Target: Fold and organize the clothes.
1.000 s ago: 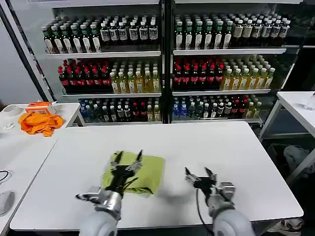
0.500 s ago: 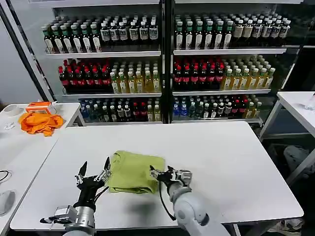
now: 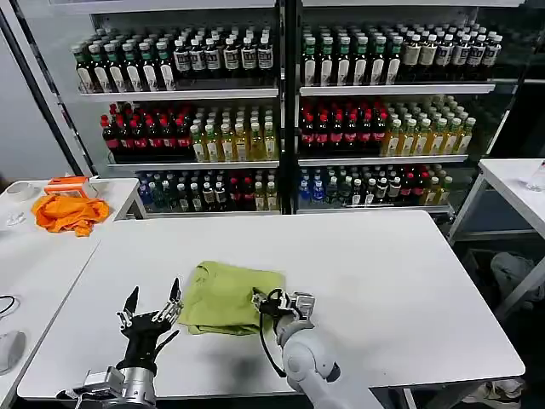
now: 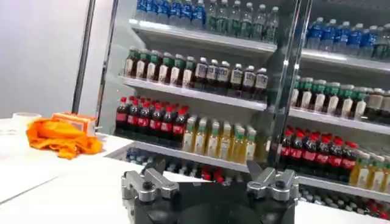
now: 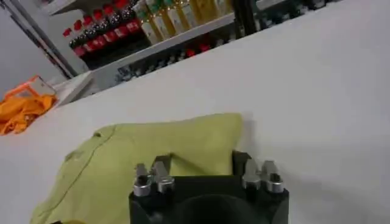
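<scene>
On the white table (image 3: 383, 273) the lime yellow-green cotton T-shirt (image 3: 226, 296) is seen folded compact; left gripper (image 3: 151, 308) is spread beside it, right gripper (image 3: 271, 302) is spread at its edge, tidying judged left

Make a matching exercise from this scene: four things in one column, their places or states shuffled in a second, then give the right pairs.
Things
1. T-shirt
2. left gripper
3. right gripper
4. orange cloth

Places or states
A. open, beside the shirt's left edge, apart from it
B. bunched on the side table
C. folded on the white table
D. at the shirt's right edge

Pairs: 1-C, 2-A, 3-D, 4-B
</scene>
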Action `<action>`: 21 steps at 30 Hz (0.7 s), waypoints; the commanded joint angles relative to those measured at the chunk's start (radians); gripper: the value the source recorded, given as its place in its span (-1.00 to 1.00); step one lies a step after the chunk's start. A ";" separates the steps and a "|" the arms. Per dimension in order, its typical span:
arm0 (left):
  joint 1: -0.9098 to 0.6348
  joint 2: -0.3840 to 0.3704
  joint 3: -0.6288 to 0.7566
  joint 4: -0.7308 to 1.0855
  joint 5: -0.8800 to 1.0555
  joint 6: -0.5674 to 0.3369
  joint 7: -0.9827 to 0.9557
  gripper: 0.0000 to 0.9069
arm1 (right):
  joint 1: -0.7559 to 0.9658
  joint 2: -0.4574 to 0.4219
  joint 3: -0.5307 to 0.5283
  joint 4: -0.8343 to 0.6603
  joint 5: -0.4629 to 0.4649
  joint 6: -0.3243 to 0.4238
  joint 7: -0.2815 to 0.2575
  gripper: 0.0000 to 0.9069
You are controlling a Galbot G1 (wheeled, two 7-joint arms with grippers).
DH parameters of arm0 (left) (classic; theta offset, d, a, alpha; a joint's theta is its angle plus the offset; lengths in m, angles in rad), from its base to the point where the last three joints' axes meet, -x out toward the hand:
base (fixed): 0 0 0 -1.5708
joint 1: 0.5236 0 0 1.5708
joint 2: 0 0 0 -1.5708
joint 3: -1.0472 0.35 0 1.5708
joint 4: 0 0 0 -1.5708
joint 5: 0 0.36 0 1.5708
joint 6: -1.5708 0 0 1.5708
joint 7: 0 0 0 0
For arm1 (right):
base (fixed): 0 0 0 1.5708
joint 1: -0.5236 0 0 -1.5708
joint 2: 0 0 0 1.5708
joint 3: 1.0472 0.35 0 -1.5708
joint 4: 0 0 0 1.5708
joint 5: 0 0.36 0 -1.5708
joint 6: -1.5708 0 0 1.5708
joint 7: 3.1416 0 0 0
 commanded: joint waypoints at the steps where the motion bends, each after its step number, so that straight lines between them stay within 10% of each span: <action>1: 0.016 0.001 -0.014 -0.006 0.006 -0.005 -0.002 1.00 | 0.017 0.016 -0.020 -0.037 0.014 0.001 0.025 -1.00; 13: 0.014 0.002 -0.008 0.002 0.004 -0.008 -0.002 1.00 | 0.057 -0.023 0.015 -0.064 -0.027 -0.016 -0.004 -1.00; 21: 0.013 0.002 0.003 0.003 0.006 -0.008 -0.001 1.00 | 0.101 -0.178 0.048 -0.019 -0.099 -0.086 -0.129 -1.00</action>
